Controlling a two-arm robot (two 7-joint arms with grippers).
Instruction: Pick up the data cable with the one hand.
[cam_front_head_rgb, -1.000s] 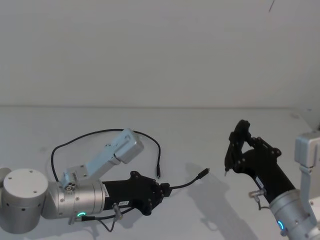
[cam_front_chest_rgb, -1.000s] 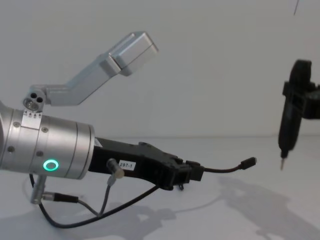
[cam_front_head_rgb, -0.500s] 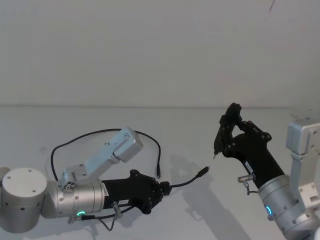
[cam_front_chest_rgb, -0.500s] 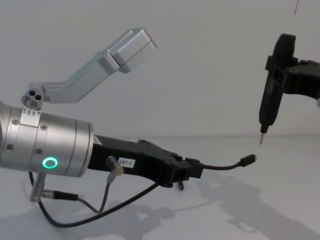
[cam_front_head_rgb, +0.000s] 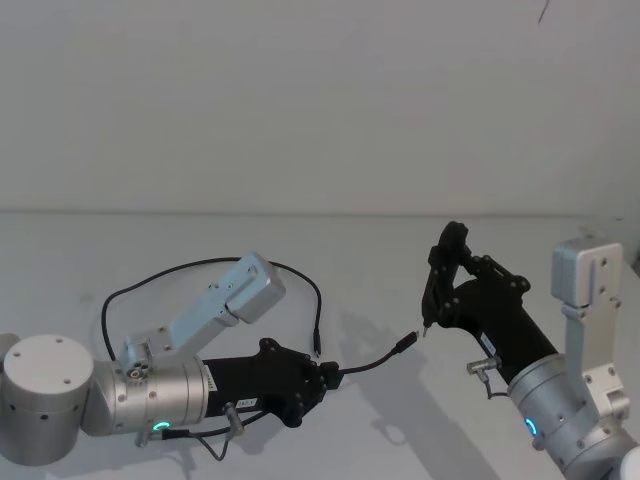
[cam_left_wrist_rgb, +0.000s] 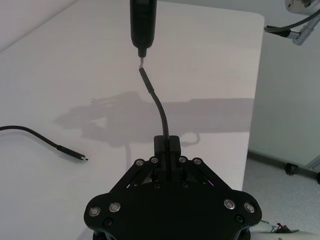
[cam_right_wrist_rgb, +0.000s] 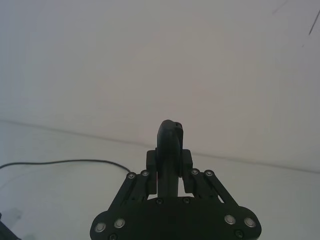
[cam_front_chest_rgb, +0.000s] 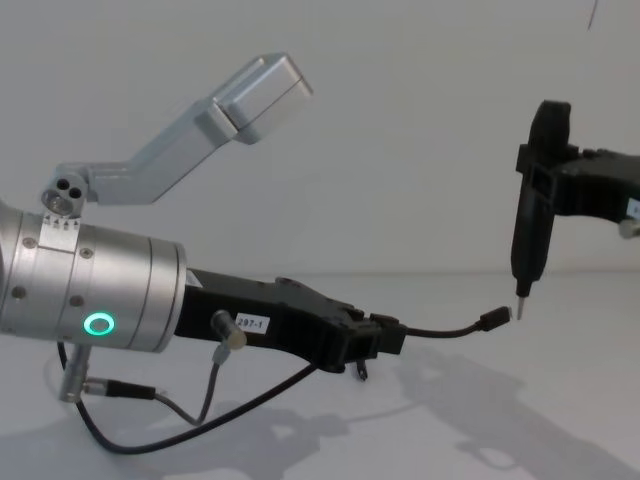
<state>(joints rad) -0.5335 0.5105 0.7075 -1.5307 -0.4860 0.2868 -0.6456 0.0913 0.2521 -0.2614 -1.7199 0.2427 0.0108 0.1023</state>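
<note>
Our left black plastic 2-finger gripper (cam_front_chest_rgb: 385, 338) keeps the long thin black data cable (cam_front_chest_rgb: 445, 332) clamped above the white table (cam_front_head_rgb: 400, 250). The right gripper (cam_front_chest_rgb: 528, 260), closed on a black pen-like tool (cam_front_chest_rgb: 530, 220), has moved left; its tip now nearly touches the plug (cam_front_chest_rgb: 496, 318). We judge the pick done.

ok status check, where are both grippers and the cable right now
Left gripper shut on data cable, plug end lifted off the table. Right gripper upright, tip just off that plug. Nothing in the way.
</note>
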